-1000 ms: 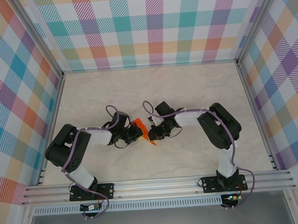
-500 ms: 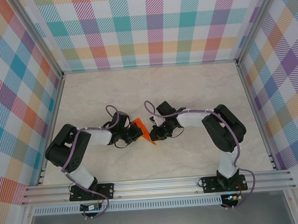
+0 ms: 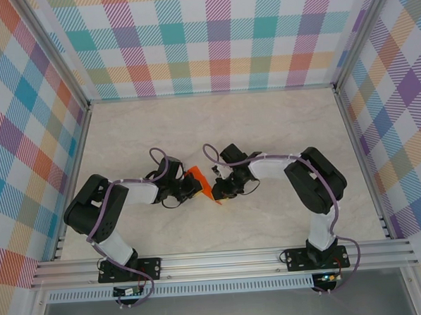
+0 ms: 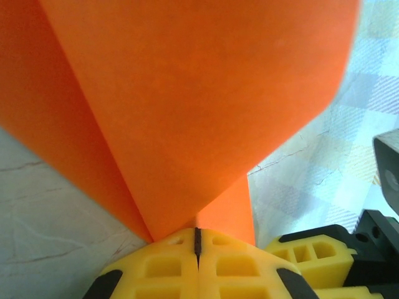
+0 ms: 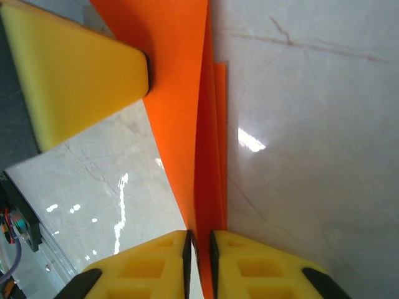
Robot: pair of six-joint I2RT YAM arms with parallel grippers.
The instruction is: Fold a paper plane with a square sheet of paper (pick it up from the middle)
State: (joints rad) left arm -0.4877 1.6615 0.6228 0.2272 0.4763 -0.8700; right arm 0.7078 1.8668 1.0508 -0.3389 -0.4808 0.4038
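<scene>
The square sheet of paper [image 3: 200, 180] is a folded orange wedge held off the table between both arms at mid-table. My left gripper [image 3: 190, 189] is shut on its lower edge; in the left wrist view the yellow fingertips [image 4: 198, 234] meet on the crease and the orange folds [image 4: 187, 93] fan out above. My right gripper [image 3: 216, 189] sits at the paper's other end. Its jaws [image 5: 199, 240] stand a narrow gap apart, with the layered paper edge [image 5: 190, 124] running between them and a sliver of table showing beside one pad.
One left finger [image 5: 75, 81] shows at the upper left of the right wrist view, and the right gripper's yellow finger [image 4: 312, 256] sits close at the lower right of the left wrist view. Marble tabletop [image 3: 265, 126] lies around, with checkered walls and an aluminium rail [image 3: 223, 259] in front.
The right gripper's jaws have parted slightly around the paper, and the right arm's elbow has shifted a little to the right. The left gripper and the paper have stayed put.
</scene>
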